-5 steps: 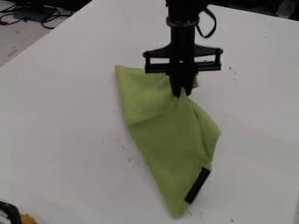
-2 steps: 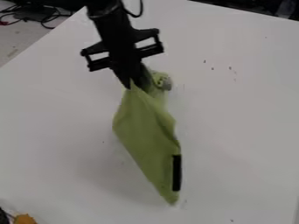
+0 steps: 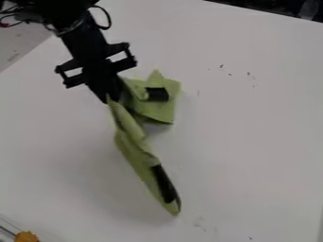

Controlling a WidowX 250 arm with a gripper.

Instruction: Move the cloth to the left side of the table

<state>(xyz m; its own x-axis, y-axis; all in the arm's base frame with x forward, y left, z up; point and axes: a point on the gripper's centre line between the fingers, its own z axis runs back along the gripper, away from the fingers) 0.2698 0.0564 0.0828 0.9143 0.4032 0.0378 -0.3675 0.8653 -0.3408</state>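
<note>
While the one gripper (image 3: 112, 98) has its fingertips closed on a pinch of fabric, the task looks past its midpoint: the grasp is made, and what seems left is some further travel toward the left edge, then lowering and letting go. From that pinch hangs the single green cloth (image 3: 137, 153), gathered into two main lobes, one short and bunched just to the right of the fingertips, the other long and narrow, running down and rightward below them to a point. Whether that lower tip touches the surface I cannot tell. Two dark patches show on the fabric, one (image 3: 157, 94) beside the gripper on the short lobe, the other (image 3: 165, 184) well below it near the long tip. Around and beneath all this spreads one white table (image 3: 246, 142), with more of its surface to the gripper's right than to its left, so the cloth is left of the middle, though its tail trails back toward the centre. Farthest out, well below the gripper and to its left, sits one orange object (image 3: 26, 237).
</note>
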